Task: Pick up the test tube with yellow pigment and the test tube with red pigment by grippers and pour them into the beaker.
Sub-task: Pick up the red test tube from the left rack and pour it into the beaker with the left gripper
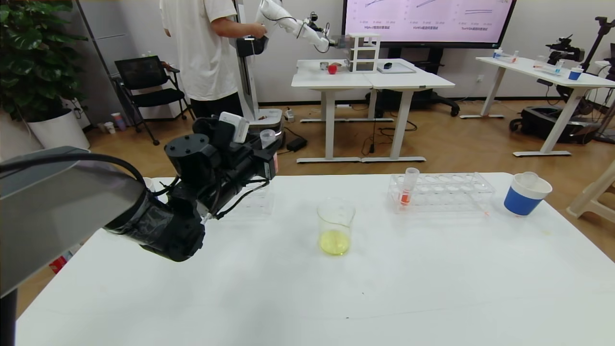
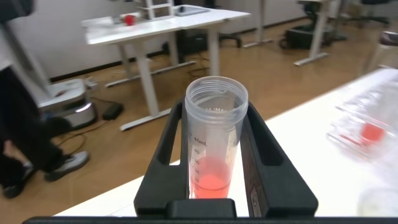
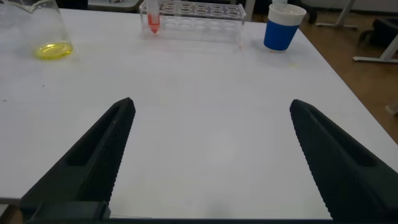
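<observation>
I have the left end effector clamped on the test tube with red pigment, held upright above the table's left side, well apart from the beaker. The beaker stands mid-table with yellow liquid already in its bottom, so I judge the yellow pour is done and the red one is in hand. To do it well, I should carry the tube level toward the beaker, bring its mouth just over the rim, then roll the wrist slowly so the small pinkish pool runs in. The right end effector hovers wide open and empty over bare table. Another red-filled tube stands in the rack.
</observation>
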### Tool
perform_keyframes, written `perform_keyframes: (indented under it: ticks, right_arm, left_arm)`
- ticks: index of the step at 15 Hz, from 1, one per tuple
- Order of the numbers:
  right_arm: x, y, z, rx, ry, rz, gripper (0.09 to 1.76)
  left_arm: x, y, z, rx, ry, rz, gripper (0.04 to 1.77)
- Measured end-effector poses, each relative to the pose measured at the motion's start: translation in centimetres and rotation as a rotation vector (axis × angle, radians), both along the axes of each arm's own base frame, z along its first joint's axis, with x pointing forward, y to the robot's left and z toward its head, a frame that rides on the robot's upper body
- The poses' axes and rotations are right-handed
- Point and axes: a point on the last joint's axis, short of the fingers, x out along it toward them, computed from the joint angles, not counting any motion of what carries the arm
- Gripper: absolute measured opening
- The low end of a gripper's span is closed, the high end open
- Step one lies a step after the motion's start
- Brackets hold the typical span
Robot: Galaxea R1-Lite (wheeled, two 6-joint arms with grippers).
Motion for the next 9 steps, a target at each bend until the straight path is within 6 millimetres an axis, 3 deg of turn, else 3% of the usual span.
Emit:
perform_keyframes:
  ticks: [3, 6, 9]
  right_arm:
    - [0.0, 0.0, 0.0, 0.0, 0.0, 0.0, 1.74]
    - [0.0, 0.0, 0.0, 0.0, 0.0, 0.0, 1.74]
    - [0.0, 0.0, 0.0, 0.0, 0.0, 0.0, 1.74]
  left_arm:
    - [-2.3, -3.0, 0.0, 0.065, -0.032, -0.178, 0.5]
    - [-3.2, -5.5, 0.7, 0.167, -0.16, -0.238, 0.5]
    - [-3.0, -6.3, 0.9, 0.313, -0.314, -0.291, 0.5]
